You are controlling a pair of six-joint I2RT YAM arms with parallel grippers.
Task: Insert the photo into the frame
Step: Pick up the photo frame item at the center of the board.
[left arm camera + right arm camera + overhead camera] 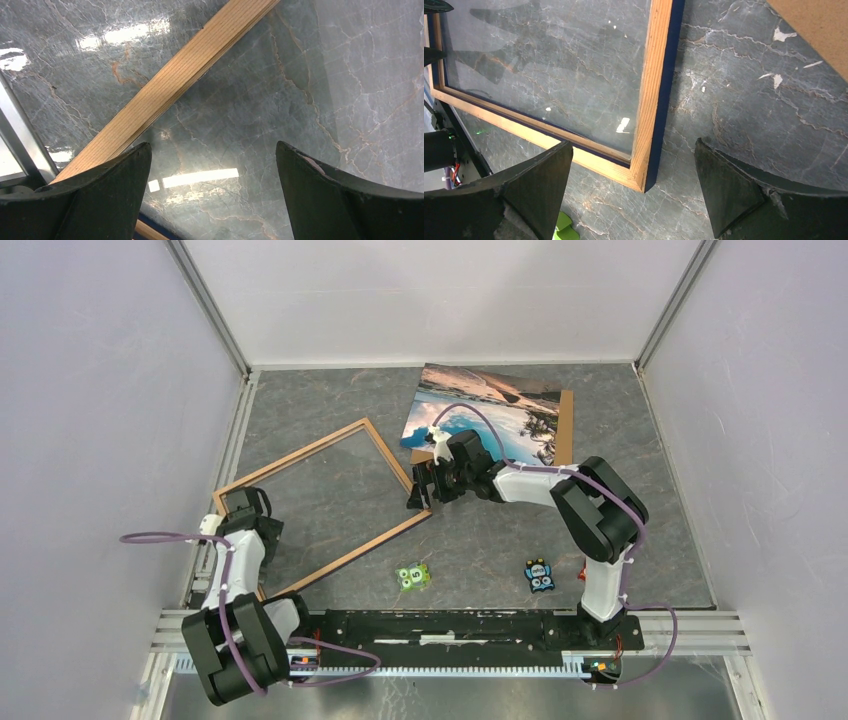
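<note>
Finds the frame (290, 456) lying wood-side up, apparently ready for loading, the photo (490, 405) face-up on a backing board (566, 430) beyond it, and left gripper (243, 505) and right gripper (420, 490) over opposite corners, fingers spread wide, empty

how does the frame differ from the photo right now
The frame is an open, wood-coloured outline with the table showing through; the photo is a solid, colourful print. The frame lies left of centre, straight on the table; the photo lies at the far right on top of a brown board. The frame sits nearer the arms, the photo farther back. Both are rectangular, lying flat and askew.
</note>
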